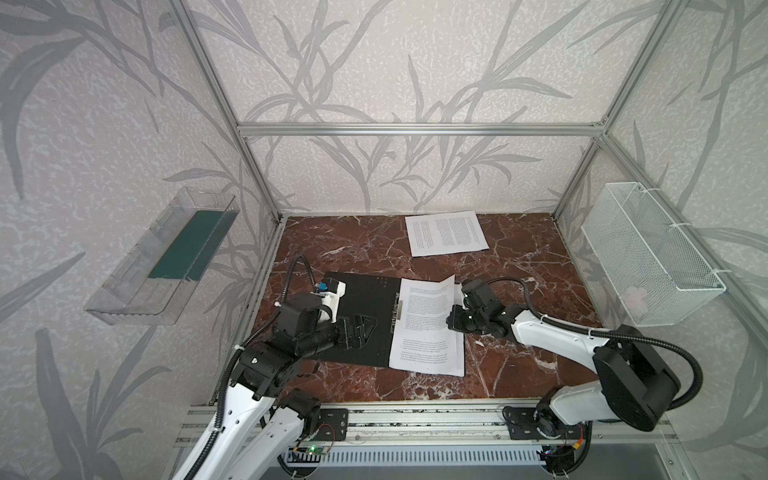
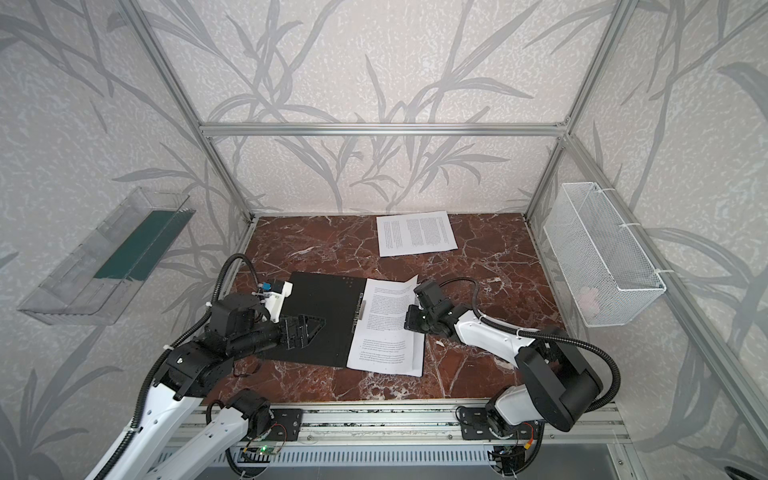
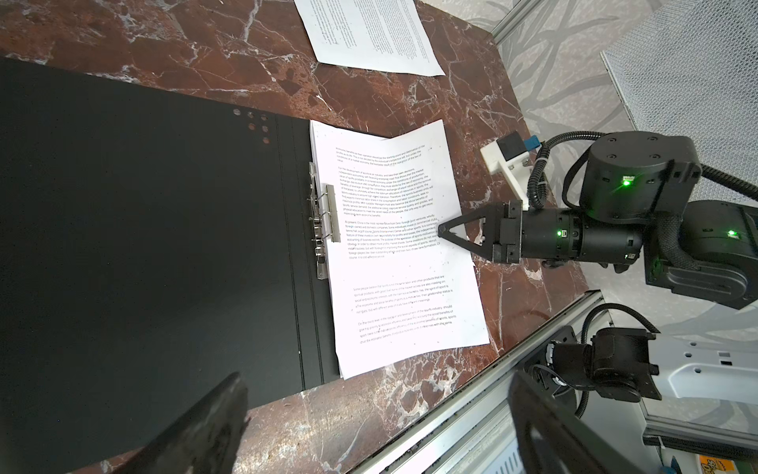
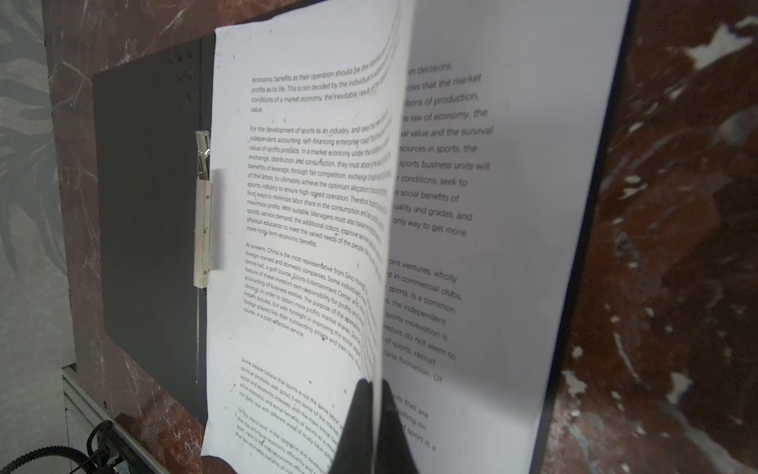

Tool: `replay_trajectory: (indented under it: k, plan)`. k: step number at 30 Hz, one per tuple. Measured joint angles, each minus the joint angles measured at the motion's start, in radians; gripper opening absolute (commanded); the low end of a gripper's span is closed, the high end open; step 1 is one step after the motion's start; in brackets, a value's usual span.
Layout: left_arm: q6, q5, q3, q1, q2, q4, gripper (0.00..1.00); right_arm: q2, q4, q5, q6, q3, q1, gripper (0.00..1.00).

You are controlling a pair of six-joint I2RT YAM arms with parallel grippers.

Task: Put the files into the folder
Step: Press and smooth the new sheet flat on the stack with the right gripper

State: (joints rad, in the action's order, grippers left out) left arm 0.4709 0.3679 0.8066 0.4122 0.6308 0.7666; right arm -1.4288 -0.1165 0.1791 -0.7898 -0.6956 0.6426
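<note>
So the folder [image 1: 365, 297] [image 2: 322, 303] [image 3: 143, 225] [image 4: 143, 205] is lying open and flat on the marble table [image 1: 519, 257], black inside facing up, a bit left of the middle. The files [image 1: 424, 332] [image 2: 386, 336] [image 3: 406, 295] [image 4: 295, 184] sit stacked on its right-hand flap, with their left edge right up against the metal clip [image 1: 397, 309] [image 3: 326, 213] [image 4: 203, 230] at the spine. Can't tell if the clip is actually clamping them. The right gripper [image 1: 450, 321] [image 2: 408, 322] [image 3: 441, 230] [image 4: 372, 385] is pinched tight on the right edge of the top sheet [image 1: 446, 291] [image 2: 409, 286], so that edge curls up off the pile while the sheet under it stays flat. The left gripper [image 1: 365, 330] [image 2: 309, 330] is spread wide with nothing in it, sitting over the bare black left flap; it doesn't touch the flap. One more printed page [image 1: 446, 232] [image 2: 417, 233] [image 3: 369, 33] lies flat way over by the back wall, well apart from the folder, maybe more than one sheet there. A white wire basket [image 1: 656, 257] hangs on the right wall.
</note>
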Motion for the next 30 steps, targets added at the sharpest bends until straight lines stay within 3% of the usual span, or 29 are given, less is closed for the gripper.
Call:
replay_trajectory:
  k: [30]
  plan:
    - [0.000, 0.000, 0.000, 0.000, 0.000, 0.000, 0.99, -0.024, -0.016, -0.033, 0.016, -0.012, 0.000, 0.12]
